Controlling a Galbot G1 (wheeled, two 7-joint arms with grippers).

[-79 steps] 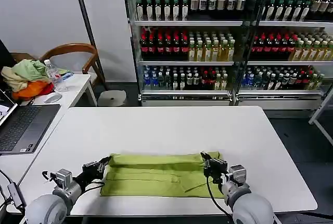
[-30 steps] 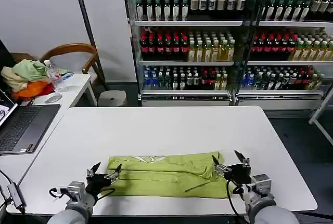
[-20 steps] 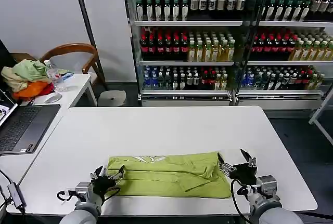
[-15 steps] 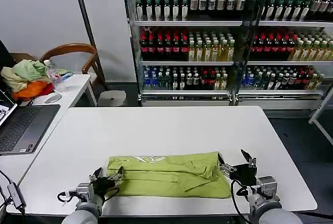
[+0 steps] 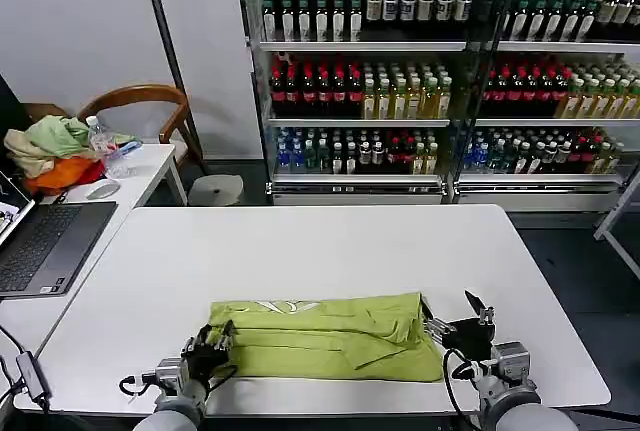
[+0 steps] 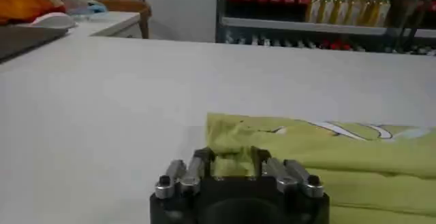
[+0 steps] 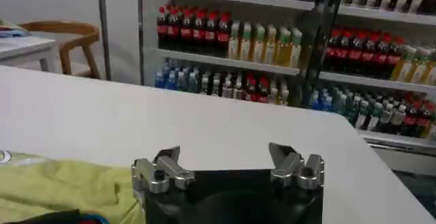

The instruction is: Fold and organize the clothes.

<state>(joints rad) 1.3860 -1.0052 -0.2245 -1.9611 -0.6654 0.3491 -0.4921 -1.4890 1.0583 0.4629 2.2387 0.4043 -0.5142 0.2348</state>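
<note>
- Head view: high, facing forward and down over the counter (image 5: pixel 300 251) toward the shelves (image 5: pixel 400 81).
- Left wrist view: low, close, skimming the counter past the left claw (image 6: pixel 231 167).
- Right wrist view: low, behind the right claw (image 7: pixel 228 167).
- All three share counter and shelves.

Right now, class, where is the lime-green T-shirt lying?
In the head view the lime-green T-shirt lies folded into a band near the front edge of the white table, between the left hand and the right hand.

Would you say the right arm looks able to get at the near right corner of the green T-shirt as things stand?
Probably yes: the right claw stands open just beside the T-shirt at its right end, with nothing in the way.
</note>
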